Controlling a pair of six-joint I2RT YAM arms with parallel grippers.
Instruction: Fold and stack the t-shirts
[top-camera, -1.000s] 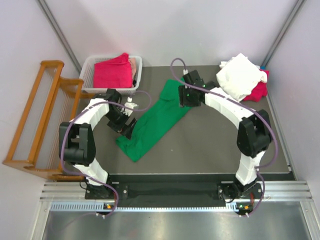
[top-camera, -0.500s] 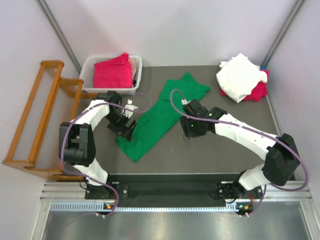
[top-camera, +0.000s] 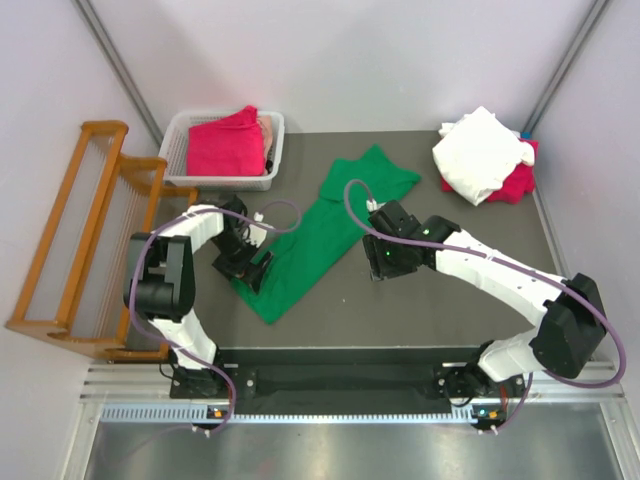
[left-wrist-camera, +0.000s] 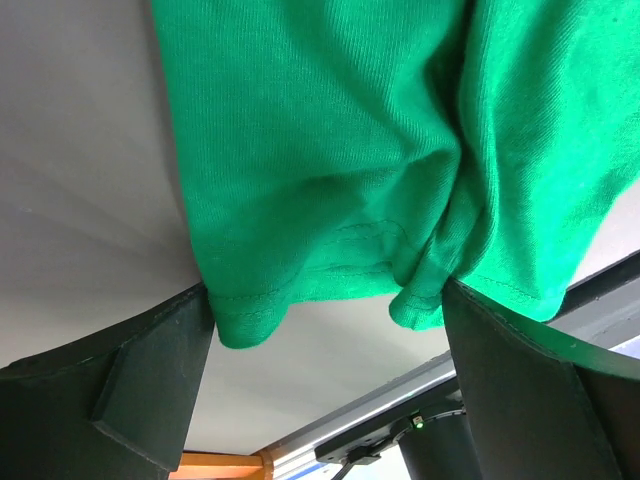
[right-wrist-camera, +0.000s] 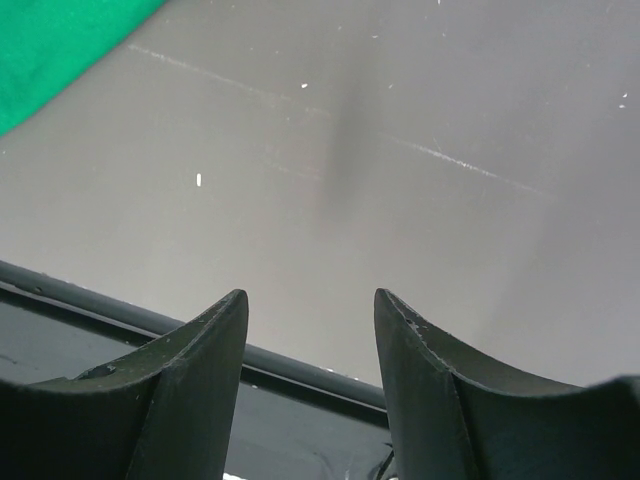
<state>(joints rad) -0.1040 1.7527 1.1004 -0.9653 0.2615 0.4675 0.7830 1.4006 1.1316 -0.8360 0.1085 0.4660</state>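
Observation:
A bright green t-shirt (top-camera: 320, 235) lies crumpled in a long diagonal strip across the dark table (top-camera: 440, 310). My left gripper (top-camera: 250, 268) is at its near left edge, open wide. In the left wrist view the green t-shirt's (left-wrist-camera: 330, 150) hem hangs between the two fingers (left-wrist-camera: 150, 370), which are not closed on it. My right gripper (top-camera: 382, 270) is open just right of the shirt, over bare table, nothing between its fingertips (right-wrist-camera: 215, 330). A white t-shirt (top-camera: 482, 152) rests on a crimson one (top-camera: 516, 186) at the far right. Another crimson t-shirt (top-camera: 224, 145) fills the basket.
The white slatted basket (top-camera: 178, 128) stands at the far left corner. An orange wooden rack (top-camera: 75, 240) stands left of the table. The table's near edge rail (right-wrist-camera: 120, 315) runs just beyond my right fingers. A corner of green cloth (right-wrist-camera: 50, 50) shows in the right wrist view.
My right gripper has come back from the green shirt's far end, without any cloth, to the bare table at its right. My left gripper has shifted slightly onto the shirt's near left edge.

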